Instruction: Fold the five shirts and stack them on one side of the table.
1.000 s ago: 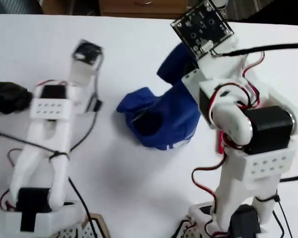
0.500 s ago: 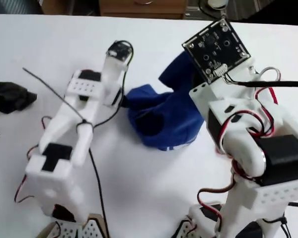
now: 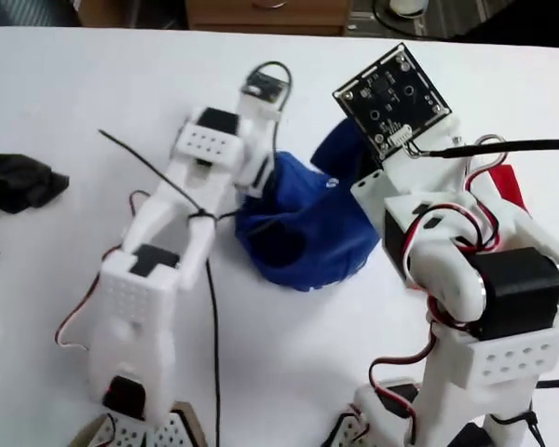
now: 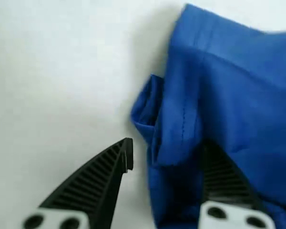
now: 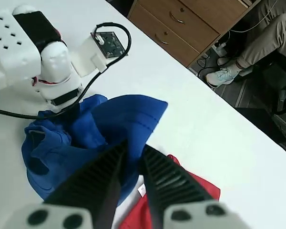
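A blue shirt [image 3: 307,233] lies bunched in a mound at the table's middle, one part pulled up toward the right arm [image 3: 466,270]. My right gripper [image 5: 133,150] is shut on the blue shirt [image 5: 114,119], holding a raised fold. At the shirt's left edge, my left gripper [image 4: 169,157] is open, and a folded hem of the blue shirt [image 4: 238,86] lies between its fingers. In the high view the left gripper [image 3: 265,182] presses against the mound. A red shirt [image 3: 508,182] lies behind the right arm, partly under the blue one [image 5: 181,200].
Dark crumpled shirts [image 3: 19,182] lie at the table's left edge. Wooden drawers [image 5: 190,24] stand beyond the far edge. The left arm's cable [image 3: 140,163] loops over the table. Bare white table [image 3: 74,84] stretches at the far left.
The left arm swung right from the left side of the table until its gripper reached the blue shirt's edge. The right arm shifted slightly, still holding the shirt up.
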